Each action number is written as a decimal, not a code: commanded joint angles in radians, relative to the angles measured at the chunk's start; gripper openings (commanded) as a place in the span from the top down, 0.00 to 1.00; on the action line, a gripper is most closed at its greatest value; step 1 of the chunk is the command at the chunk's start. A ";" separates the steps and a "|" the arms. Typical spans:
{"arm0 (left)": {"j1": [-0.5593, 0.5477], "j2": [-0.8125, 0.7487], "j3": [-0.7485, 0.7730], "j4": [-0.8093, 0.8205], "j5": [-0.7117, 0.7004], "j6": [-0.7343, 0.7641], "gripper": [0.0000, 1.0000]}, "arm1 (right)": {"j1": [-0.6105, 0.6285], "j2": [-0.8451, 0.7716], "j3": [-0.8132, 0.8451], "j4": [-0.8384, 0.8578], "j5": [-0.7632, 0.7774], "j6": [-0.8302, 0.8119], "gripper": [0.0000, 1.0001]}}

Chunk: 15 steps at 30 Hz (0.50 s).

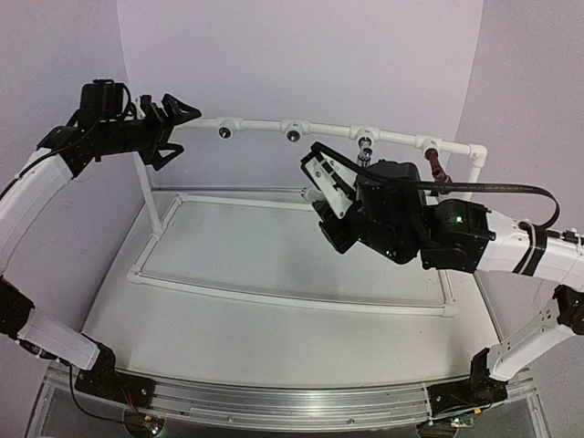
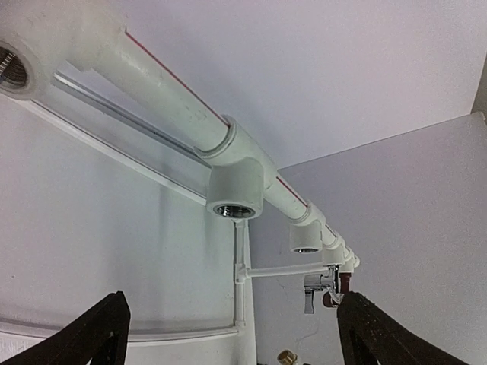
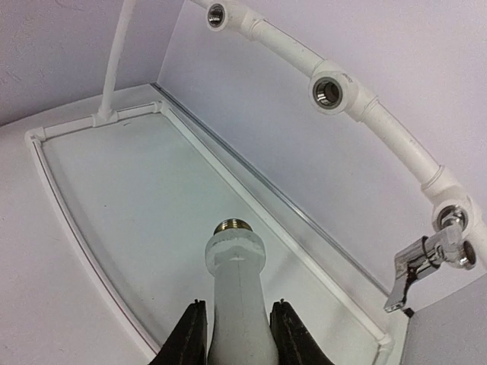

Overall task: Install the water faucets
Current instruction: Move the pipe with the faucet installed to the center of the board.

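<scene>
Gripping the white faucet (image 3: 237, 277) by its body, my right gripper (image 3: 236, 308) is clamped on it with a finger on either side. Its brass threaded end (image 3: 234, 226) points away from me, above the table (image 3: 152, 198). That end is well short of the pipe (image 3: 396, 133) and touches none of the sockets (image 3: 327, 91); two of them gape bare ahead of it. Further right along the pipe the silver faucet (image 3: 422, 262) sits in its socket, handle hanging down. From above, the red-brown faucet (image 1: 436, 166) sits in the last socket, just beside the silver one. My left gripper (image 2: 233, 300) is spread wide with nothing between its fingers. It is raised near the pipe's left end, and I cannot tell whether it touches the pipe.
</scene>
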<state>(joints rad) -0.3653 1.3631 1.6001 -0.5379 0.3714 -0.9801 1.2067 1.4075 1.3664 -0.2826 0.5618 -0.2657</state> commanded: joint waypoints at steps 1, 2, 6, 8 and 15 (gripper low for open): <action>-0.002 0.051 0.031 0.175 0.080 -0.145 0.02 | -0.001 0.039 0.112 0.015 0.103 -0.214 1.00; -0.004 0.064 0.023 0.207 0.077 -0.178 0.03 | 0.000 0.064 0.131 0.014 0.133 -0.259 1.00; -0.009 0.102 -0.031 0.304 -0.007 -0.326 0.03 | 0.009 0.184 0.227 0.029 0.298 -0.451 1.00; -0.014 0.125 -0.040 0.351 -0.055 -0.353 0.01 | 0.010 0.223 0.238 0.086 0.343 -0.560 1.00; -0.059 0.218 -0.025 0.474 -0.201 -0.397 0.00 | 0.011 0.256 0.188 0.394 0.320 -0.862 1.00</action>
<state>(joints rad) -0.3916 1.5441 1.5551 -0.1726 0.2951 -1.3171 1.2114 1.6679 1.5388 -0.0985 0.8506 -0.9135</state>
